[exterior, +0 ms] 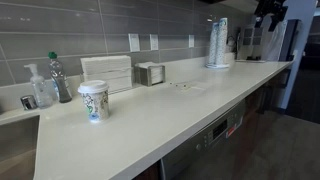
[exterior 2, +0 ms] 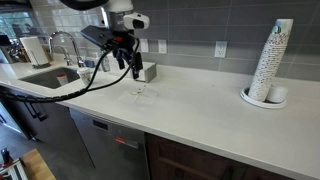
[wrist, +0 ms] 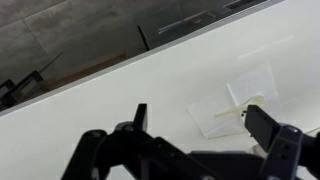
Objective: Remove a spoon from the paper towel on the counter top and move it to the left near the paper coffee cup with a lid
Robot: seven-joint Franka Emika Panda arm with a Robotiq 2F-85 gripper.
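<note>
Kitchen: counter top [exterior: 150,125], sink [exterior 2: 45,77], dishwasher [exterior 2: 115,150], tiled backsplash [exterior: 60,30].

Counting along the one counter top [exterior: 150,120]: one paper coffee cup with a lid [exterior: 93,101], just the one. One tall stack of white cups [exterior: 218,43]. One ribbed stack of towels [exterior: 107,72], and one small metal holder [exterior: 150,74] beside it. Two bottles at the end: one soap dispenser [exterior: 42,88], one green-capped bottle [exterior: 60,78]. Wall outlets [exterior: 134,42], three in an exterior view. One sink [exterior 2: 40,76], one faucet [exterior 2: 65,45], one dishwasher [exterior 2: 112,140]. In the wrist view, one paper towel [wrist: 240,95] with one spoon [wrist: 230,112] on it.
</note>
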